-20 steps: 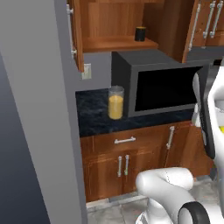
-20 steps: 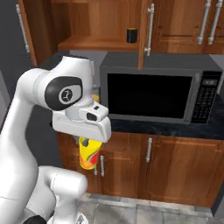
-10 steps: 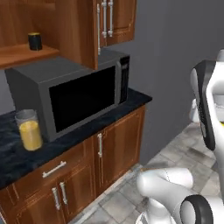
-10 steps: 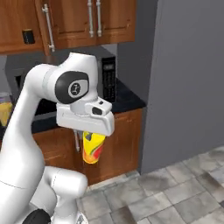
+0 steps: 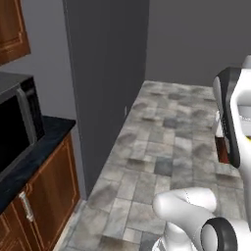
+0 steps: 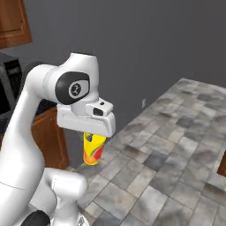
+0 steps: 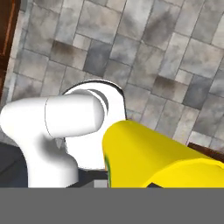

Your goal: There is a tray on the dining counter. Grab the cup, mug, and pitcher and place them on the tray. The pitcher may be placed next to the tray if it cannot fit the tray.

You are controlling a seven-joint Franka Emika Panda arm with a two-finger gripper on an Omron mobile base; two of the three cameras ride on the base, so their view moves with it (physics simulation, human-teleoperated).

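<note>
The cup [image 6: 93,149], bright yellow with a red-orange mark, hangs upright under the hand in the right base view. My gripper [image 6: 91,137] is shut on its upper part, well above the tiled floor. In the hand view the cup [image 7: 148,157] fills the lower right as a yellow cylinder. The white arm [image 5: 235,117] stands at the right edge of the left base view. The tray, the mug and the pitcher are out of view. A strip of reddish-brown wood [image 5: 222,150] shows behind the arm; I cannot tell whether it belongs to the dining counter.
A black microwave [image 5: 14,127] sits on a dark-topped wall counter [image 5: 34,162] with wooden cabinet doors at the left. A tall dark grey panel [image 5: 105,83] rises beside it. Grey stone floor tiles [image 6: 176,145] stretch ahead and to the right.
The whole picture has swung: the base has turned away from the cabinets, microwave and pitcher toward the open floor. The cup stays in the shut gripper, held the same way.
</note>
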